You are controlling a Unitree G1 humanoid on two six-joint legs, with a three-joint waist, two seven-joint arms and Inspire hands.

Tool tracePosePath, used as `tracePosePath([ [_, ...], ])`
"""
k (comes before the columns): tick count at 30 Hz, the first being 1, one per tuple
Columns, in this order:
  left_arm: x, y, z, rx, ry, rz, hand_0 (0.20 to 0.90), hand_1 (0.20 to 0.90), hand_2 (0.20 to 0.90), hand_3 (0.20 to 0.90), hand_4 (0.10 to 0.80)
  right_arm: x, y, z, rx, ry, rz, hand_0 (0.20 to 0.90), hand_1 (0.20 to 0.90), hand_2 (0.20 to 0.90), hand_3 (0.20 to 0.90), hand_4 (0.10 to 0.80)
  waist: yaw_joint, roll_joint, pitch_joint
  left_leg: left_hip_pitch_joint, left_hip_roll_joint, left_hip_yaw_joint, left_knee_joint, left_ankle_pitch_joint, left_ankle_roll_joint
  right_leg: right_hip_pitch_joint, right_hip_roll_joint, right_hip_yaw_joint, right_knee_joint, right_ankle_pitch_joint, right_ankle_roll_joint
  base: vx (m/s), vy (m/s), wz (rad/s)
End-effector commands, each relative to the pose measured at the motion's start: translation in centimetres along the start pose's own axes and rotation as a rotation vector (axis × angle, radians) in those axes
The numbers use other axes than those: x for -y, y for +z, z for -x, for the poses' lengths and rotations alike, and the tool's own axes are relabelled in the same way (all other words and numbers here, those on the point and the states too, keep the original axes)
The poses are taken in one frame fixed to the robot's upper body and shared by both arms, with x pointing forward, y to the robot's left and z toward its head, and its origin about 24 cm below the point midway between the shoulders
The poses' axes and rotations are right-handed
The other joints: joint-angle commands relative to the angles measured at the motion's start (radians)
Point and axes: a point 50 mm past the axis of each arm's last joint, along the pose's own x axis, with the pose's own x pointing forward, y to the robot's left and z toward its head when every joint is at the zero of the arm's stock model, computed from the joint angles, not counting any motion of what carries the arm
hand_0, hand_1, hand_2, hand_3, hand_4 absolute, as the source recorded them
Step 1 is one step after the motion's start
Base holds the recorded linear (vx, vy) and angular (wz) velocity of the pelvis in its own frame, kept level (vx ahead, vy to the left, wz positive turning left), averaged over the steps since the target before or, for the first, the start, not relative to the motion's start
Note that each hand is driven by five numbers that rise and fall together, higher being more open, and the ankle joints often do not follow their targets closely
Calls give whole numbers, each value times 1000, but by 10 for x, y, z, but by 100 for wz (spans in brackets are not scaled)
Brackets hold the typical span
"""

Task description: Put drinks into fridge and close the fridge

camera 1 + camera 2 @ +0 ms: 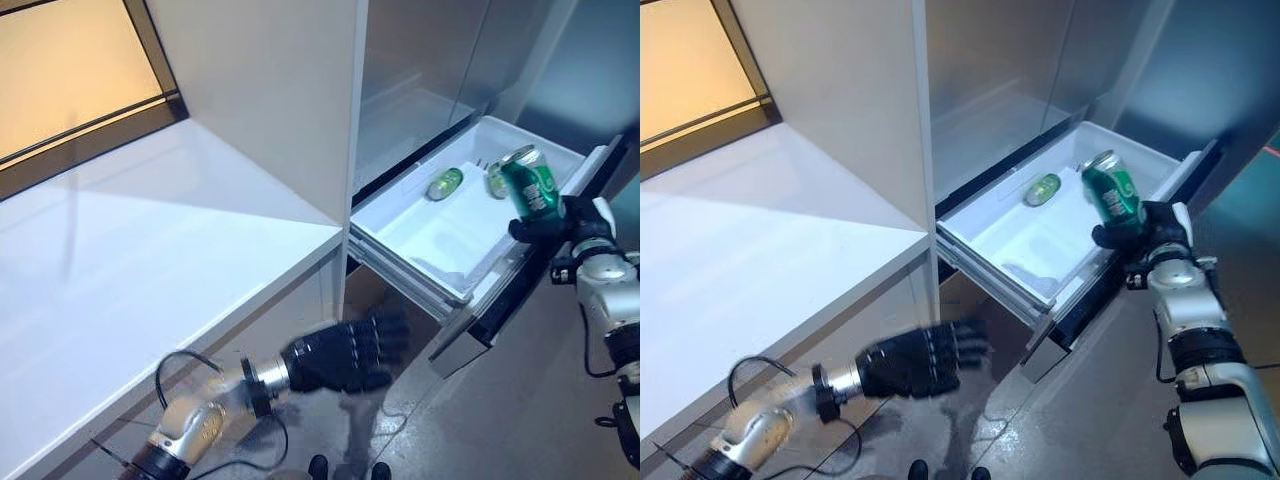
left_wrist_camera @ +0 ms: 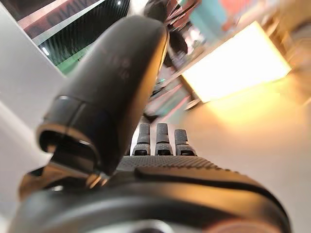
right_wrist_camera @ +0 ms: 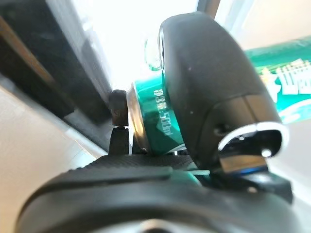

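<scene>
My right hand (image 1: 565, 224) is shut on a green can (image 1: 530, 186) and holds it upright over the front right corner of the open white fridge drawer (image 1: 440, 245). The can also shows in the right wrist view (image 3: 155, 116), with the thumb (image 3: 214, 82) curled across it. Two more green cans lie in the drawer, one near the middle back (image 1: 445, 183) and one partly hidden behind the held can (image 1: 495, 178). My left hand (image 1: 345, 355) is open and empty, low beside the white counter and below the drawer.
A white counter (image 1: 150, 250) runs along the left, with a window (image 1: 70, 70) behind it. A tall white cabinet panel (image 1: 290, 100) stands between counter and fridge. The fridge's upper compartment (image 1: 420, 90) is closed above the drawer. Grey floor (image 1: 520, 400) lies below.
</scene>
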Motion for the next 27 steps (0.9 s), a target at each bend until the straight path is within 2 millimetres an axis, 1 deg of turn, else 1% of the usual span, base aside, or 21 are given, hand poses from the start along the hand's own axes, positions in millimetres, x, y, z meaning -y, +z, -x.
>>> tracePosePath([
  [1, 11, 1, -2, 21, -98, -80, 900, 900, 900, 900, 800, 79, 154, 18, 562, -259, -74, 300, 300, 300, 200, 100, 71, -28, -32, -105, -3, 6, 127, -99, 3, -158, 46, -8, 236, -96, -46, -196, -55, 35],
  [2, 6, -4, 0, -1, -65, -98, 900, 900, 900, 900, 800, 80, 157, 18, 569, -263, -68, 300, 300, 300, 200, 100, 75, -26, -19, -115, -2, 5, 129, -96, 2, -166, 47, -10, 239, -96, -47, -138, -53, 23],
  [4, -8, -16, 6, -32, 56, -138, 900, 900, 900, 900, 800, 81, 163, 19, 583, -266, -38, 300, 300, 300, 200, 100, 82, -21, 0, -134, 2, 3, 132, -89, 0, -184, 50, -16, 247, -96, -50, -61, -58, 10],
  [5, -19, -26, 12, -60, 134, -148, 900, 900, 900, 900, 800, 79, 165, 18, 583, -265, -21, 300, 300, 300, 200, 100, 86, -21, 12, -146, 3, 2, 136, -86, -1, -193, 51, -20, 251, -96, -51, -23, -70, 7],
  [7, -36, -34, 23, -102, 277, -222, 900, 900, 900, 900, 800, 78, 167, 19, 580, -269, 17, 300, 300, 300, 200, 100, 95, -24, 32, -170, 5, -2, 150, -83, -3, -206, 51, -28, 259, -98, -54, -28, -80, 12],
  [8, -45, -41, 30, -133, 360, -266, 900, 900, 900, 900, 800, 77, 170, 19, 576, -266, 32, 300, 300, 300, 200, 100, 99, -28, 44, -189, 4, -5, 159, -81, -5, -217, 53, -31, 264, -99, -57, -39, -74, 23],
  [10, -62, -50, 46, -153, 500, -296, 900, 900, 900, 900, 800, 75, 171, 19, 567, -264, 65, 300, 300, 300, 200, 100, 107, -30, 64, -221, 5, -12, 179, -75, -7, -239, 54, -37, 278, -98, -62, -57, -64, 19],
  [12, -79, -56, 65, -185, 668, -315, 900, 900, 900, 900, 800, 71, 174, 19, 552, -254, 93, 300, 300, 300, 200, 100, 118, -35, 83, -255, 4, -21, 200, -70, -9, -264, 54, -48, 295, -99, -65, -77, -101, 7],
  [13, -90, -61, 83, -231, 772, -312, 900, 900, 900, 900, 800, 68, 173, 17, 520, -247, 109, 300, 300, 300, 200, 100, 132, -41, 104, -292, 5, -29, 226, -68, -12, -287, 51, -62, 311, -97, -68, -102, -141, 11],
  [14, -95, -62, 91, -264, 819, -336, 900, 900, 900, 900, 800, 68, 172, 16, 495, -238, 114, 300, 300, 300, 200, 100, 139, -43, 114, -310, 4, -35, 238, -66, -14, -300, 49, -70, 318, -94, -68, -90, -115, 15],
  [15, -95, -62, 93, -266, 827, -335, 900, 900, 900, 900, 800, 68, 172, 17, 495, -239, 114, 300, 300, 300, 200, 100, 140, -44, 115, -316, 4, -36, 242, -66, -14, -304, 48, -72, 319, -94, -68, -68, -82, 19],
  [17, -103, -68, 114, -320, 929, -332, 900, 900, 900, 900, 800, 69, 170, 14, 434, -220, 119, 300, 300, 300, 200, 100, 156, -47, 141, -353, 3, -40, 272, -69, -18, -328, 44, -86, 334, -90, -70, -76, -85, 27],
  [19, -108, -69, 127, -342, 1011, -330, 900, 900, 900, 900, 800, 68, 167, 11, 382, -210, 128, 300, 300, 300, 200, 100, 162, -44, 156, -382, 0, -44, 290, -65, -19, -350, 37, -98, 344, -84, -72, -83, -43, 16],
  [21, -113, -72, 145, -314, 1118, -233, 900, 900, 900, 900, 800, 69, 157, 5, 284, -193, 148, 300, 300, 300, 200, 100, 172, -39, 177, -413, -5, -44, 314, -62, -19, -371, 28, -114, 353, -76, -74, -86, -30, 9],
  [22, -114, -71, 147, -303, 1139, -217, 900, 900, 900, 900, 800, 69, 155, 4, 269, -194, 149, 300, 300, 300, 200, 100, 175, -38, 181, -420, -6, -45, 319, -63, -19, -374, 26, -118, 354, -75, -75, -70, -34, 12],
  [24, -116, -71, 156, -282, 1186, -165, 900, 900, 900, 900, 800, 71, 143, 0, 183, -187, 147, 300, 300, 300, 200, 100, 182, -35, 196, -445, -11, -43, 349, -65, -18, -388, 17, -132, 369, -72, -76, -51, -24, 12],
  [27, -116, -69, 161, -250, 1203, -140, 900, 900, 900, 900, 800, 75, 128, -4, 86, -176, 158, 300, 300, 300, 200, 100, 186, -26, 208, -462, -13, -39, 365, -63, -16, -405, 11, -141, 389, -72, -78, -39, 1, 6],
])
